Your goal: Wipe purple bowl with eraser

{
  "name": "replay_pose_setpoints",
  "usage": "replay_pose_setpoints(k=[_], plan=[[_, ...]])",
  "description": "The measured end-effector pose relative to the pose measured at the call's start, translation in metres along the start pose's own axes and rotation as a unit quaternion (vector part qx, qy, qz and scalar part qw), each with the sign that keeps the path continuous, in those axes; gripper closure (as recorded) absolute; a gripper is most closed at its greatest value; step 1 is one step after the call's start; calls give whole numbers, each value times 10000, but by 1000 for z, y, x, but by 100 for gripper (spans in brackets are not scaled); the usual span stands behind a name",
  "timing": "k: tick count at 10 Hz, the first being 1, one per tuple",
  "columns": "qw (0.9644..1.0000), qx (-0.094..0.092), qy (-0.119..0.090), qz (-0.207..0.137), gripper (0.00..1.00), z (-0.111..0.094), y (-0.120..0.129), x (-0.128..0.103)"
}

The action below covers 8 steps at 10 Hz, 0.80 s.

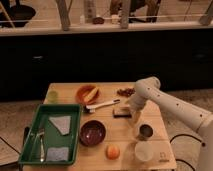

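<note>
Your gripper (133,114) sits low at the right end of the eraser (121,113), mid-table; you can't tell whether it is gripping. The purple bowl (92,133) stands nearer the front, apart from both, just beside the tray (64,106), which holds grey cloths (61,124) and utensils (41,143). The orange bowl (86,94) holds something yellow.

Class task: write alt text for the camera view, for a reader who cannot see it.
A white robot arm reaches in from the right, its gripper beside the eraser on a wooden table. The purple bowl sits apart, in front, next to a green tray; an orange bowl, white-handled brush, metal cup and orange fruit lie nearby.
</note>
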Motion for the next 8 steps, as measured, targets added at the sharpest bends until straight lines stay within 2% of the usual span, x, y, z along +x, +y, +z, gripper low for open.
replay_pose_setpoints(k=[8], plan=[[9999,-85,-57,52,20,6,3,10]])
